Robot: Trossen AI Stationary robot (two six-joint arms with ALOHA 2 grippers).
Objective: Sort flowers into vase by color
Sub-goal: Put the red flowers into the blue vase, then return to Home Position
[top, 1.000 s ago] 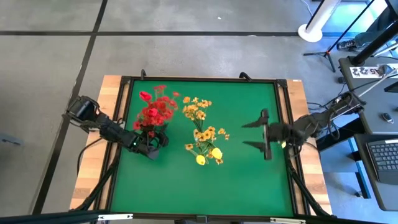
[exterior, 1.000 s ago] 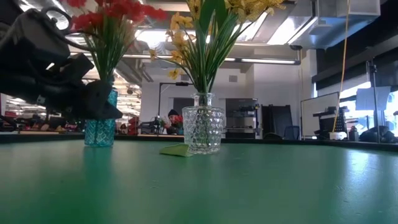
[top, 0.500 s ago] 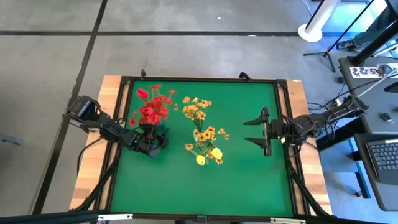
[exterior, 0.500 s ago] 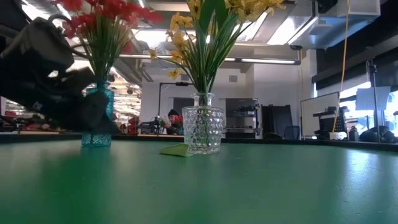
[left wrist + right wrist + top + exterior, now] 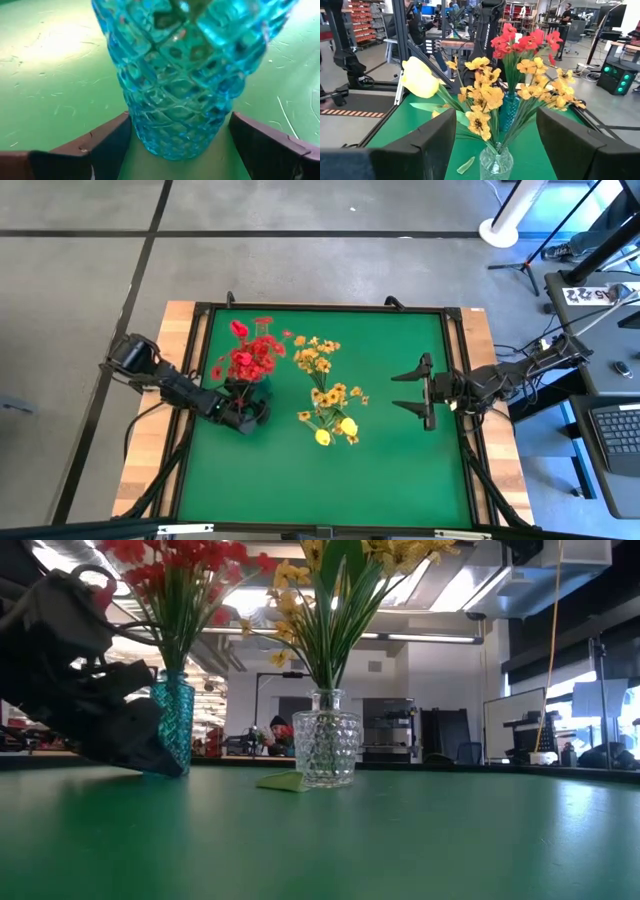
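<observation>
A blue glass vase (image 5: 180,75) holding red flowers (image 5: 245,358) stands on its base on the green mat at the left (image 5: 175,725). My left gripper (image 5: 250,412) comes in low, and its open fingers flank the vase's lower part. A clear glass vase (image 5: 325,750) near the middle of the mat holds yellow-orange flowers (image 5: 330,395) and a yellow bud (image 5: 420,77). My right gripper (image 5: 402,392) hangs open and level above the mat's right part, pointing at both vases with nothing between its fingers. My left gripper has one finger (image 5: 107,142) on each side of the blue vase's lower wall (image 5: 150,135), just above its base, slanting down from the table's left. Both fingers lie close against the glass; I cannot tell whether they touch it.
A loose green leaf (image 5: 283,781) lies on the mat just in front of the clear vase. A raised dark frame (image 5: 320,308) borders the mat. The near half of the mat (image 5: 320,480) is bare. People and shelving show in the room beyond.
My left gripper has tipped lower beside the blue vase. The vase and its red flowers swayed toward the table's left, then came back, and the vase has shifted a little on the mat. My right gripper has moved slightly toward the far edge and sunk a little.
</observation>
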